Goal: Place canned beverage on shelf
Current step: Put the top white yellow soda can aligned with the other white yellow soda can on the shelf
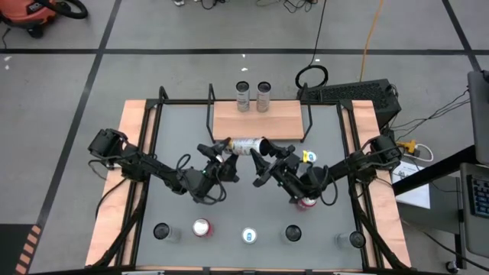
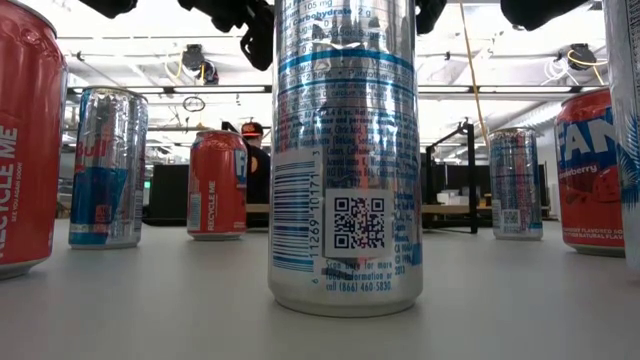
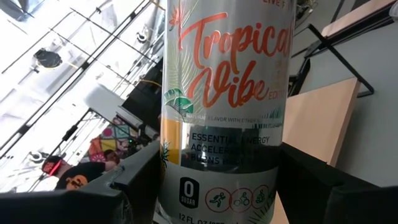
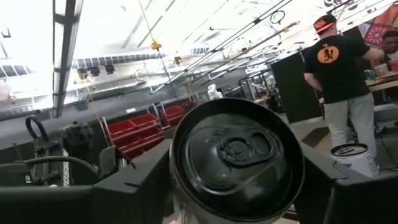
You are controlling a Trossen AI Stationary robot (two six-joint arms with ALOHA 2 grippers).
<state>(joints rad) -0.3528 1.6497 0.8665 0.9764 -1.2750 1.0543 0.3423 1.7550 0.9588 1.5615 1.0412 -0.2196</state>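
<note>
Between our two grippers, a silver can (image 1: 246,144) hangs on its side just short of the shelf (image 1: 258,120), off the tabletop (image 1: 244,202). Our left gripper (image 1: 218,150) clamps one end: from its wrist camera we see both dark fingers (image 3: 134,180) pressed against the can's sides. Our right gripper (image 1: 267,149) meets the other end, where its wrist camera shows the black lid with the pull tab between the two fingers (image 4: 140,180); whether those fingers already press the can or stand just clear of it, we cannot tell.

The can's label reads "Tropical Vibe", with "ESSENTIAL ENERGY" and "0 SUGAR" lower down; the top line of the label is cut off and the bottom one only partly shows. Beyond our grippers, two cans (image 1: 254,96) stand upright on the shelf's far edge, too small from above to read.

Behind our grippers, a row of cans (image 1: 247,234) lines the near table edge. At table height, the tall silver one (image 2: 345,150) stands mid-picture, showing a barcode and a QR code, and hides our grippers and the shelf only partly. Red cans (image 2: 217,184) beside it read "RECYCLE ME". A person (image 4: 339,68) in a black shirt stands in the room beyond.
</note>
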